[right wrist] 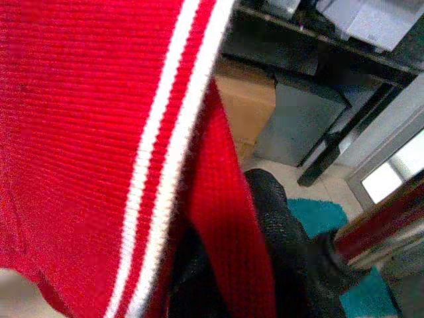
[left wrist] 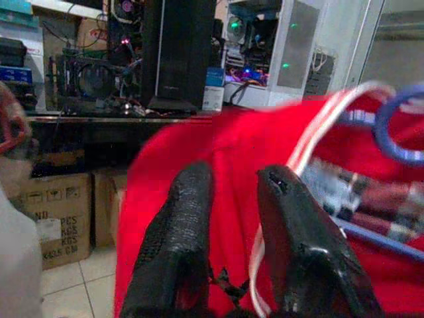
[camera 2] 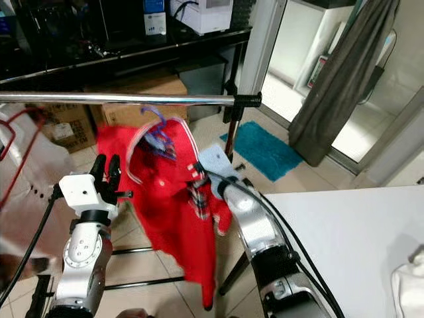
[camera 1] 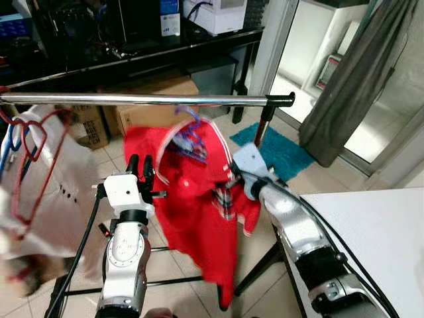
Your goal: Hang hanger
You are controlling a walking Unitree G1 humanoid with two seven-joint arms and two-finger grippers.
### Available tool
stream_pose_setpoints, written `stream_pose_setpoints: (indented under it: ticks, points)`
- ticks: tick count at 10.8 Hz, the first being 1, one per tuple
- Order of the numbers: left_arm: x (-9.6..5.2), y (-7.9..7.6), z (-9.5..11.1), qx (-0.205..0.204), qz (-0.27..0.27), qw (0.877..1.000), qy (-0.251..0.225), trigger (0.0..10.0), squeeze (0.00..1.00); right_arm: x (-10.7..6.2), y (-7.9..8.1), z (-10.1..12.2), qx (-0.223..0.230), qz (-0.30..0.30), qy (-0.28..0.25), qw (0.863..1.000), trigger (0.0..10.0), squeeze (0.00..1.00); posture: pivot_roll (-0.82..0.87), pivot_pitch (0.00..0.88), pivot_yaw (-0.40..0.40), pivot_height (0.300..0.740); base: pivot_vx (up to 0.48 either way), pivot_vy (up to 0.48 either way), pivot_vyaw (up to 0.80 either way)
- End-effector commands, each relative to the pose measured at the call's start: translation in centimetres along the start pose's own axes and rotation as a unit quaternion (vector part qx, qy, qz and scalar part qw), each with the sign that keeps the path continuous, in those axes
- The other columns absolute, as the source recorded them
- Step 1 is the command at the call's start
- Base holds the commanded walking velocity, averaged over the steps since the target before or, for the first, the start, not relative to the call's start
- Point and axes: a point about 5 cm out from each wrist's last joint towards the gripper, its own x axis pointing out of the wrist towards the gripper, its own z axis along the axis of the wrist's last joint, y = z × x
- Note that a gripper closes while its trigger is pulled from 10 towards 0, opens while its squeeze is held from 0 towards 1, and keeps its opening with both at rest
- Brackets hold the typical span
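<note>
Holding the red knit shirt with white-striped collar (camera 1: 199,199) by its shoulder, the right gripper (camera 1: 233,173) is pinched onto the fabric, and the blue plastic hanger (camera 1: 191,136) inside sits just below the chrome clothes rail (camera 1: 146,99). Left gripper (camera 1: 140,167) hovers beside it, fingers slightly apart, empty. I'd lift so the hook clears the rail, then lower and only release once it catches.

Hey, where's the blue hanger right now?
In the left eye view the blue hanger sits inside the collar of the red garment, just under the metal rail near its right end, between the left gripper and right gripper.
</note>
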Motion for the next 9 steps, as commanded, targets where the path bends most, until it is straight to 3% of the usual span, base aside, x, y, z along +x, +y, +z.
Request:
stream_pose_setpoints:
  ticks: [1, 4, 9]
  points:
    - [0.0, -0.4, 0.1, 0.002, -0.010, 1.000, -0.004, 10.0, 0.00, 0.0, -0.9, 2.5, 0.001, -0.013, -0.039, 0.999, 10.0, 0.00, 0.21, 0.000, -0.059, 0.740, 0.000, 0.000, 0.00]
    - [-0.1, -0.4, 0.0, 0.002, -0.013, 1.000, -0.003, 10.0, 0.00, -1.2, -2.1, 3.1, 0.000, -0.036, -0.037, 0.999, 10.0, 0.00, 0.21, 0.000, -0.057, 0.740, 0.000, 0.000, 0.00]
    - [0.5, -0.8, 0.4, -0.012, -0.013, 1.000, -0.009, 10.0, 0.00, -0.4, -1.7, 4.0, 0.038, -0.029, 0.032, 0.998, 10.0, 0.00, 0.21, 0.000, -0.064, 0.740, 0.000, 0.000, 0.00]
